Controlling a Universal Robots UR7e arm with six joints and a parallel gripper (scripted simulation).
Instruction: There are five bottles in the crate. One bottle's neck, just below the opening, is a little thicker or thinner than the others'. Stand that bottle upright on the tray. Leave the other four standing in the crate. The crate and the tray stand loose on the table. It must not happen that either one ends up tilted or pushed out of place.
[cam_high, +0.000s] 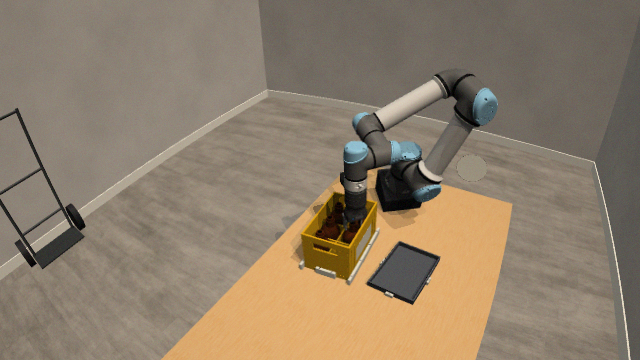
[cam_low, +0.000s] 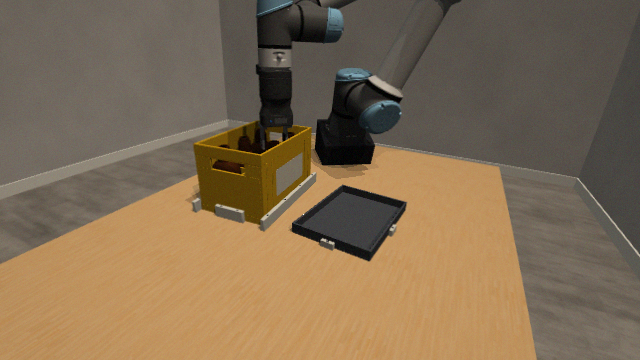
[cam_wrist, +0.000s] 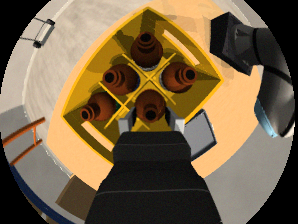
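Note:
The yellow crate (cam_high: 327, 261) (cam_low: 231, 192) (cam_wrist: 79, 106) holds several brown bottles, all standing. My gripper (cam_high: 353, 223) (cam_low: 274, 142) (cam_wrist: 150, 112) is open and points straight down, with its fingertips reaching just into the crate's top. In the wrist view one bottle (cam_wrist: 150, 101) has its mouth between the two fingers, with a gap on each side. Other bottles (cam_wrist: 145, 49) (cam_wrist: 121, 79) (cam_wrist: 177, 78) (cam_wrist: 101, 106) stand in separate compartments. Which neck differs in thickness I cannot tell. The dark tray (cam_high: 405, 272) (cam_low: 350, 217) (cam_wrist: 201, 131) lies flat with no bottle on it.
Yellow dividers (cam_wrist: 164, 64) separate the compartments. A pale rail (cam_high: 364, 256) (cam_low: 288, 201) runs along the crate's tray side, and a short pale block (cam_high: 325, 272) (cam_low: 230, 213) sits at its front. Small pale blocks (cam_high: 389, 294) (cam_low: 327, 244) touch the tray's edges. The robot's black base (cam_high: 398, 192) (cam_low: 345, 146) stands behind.

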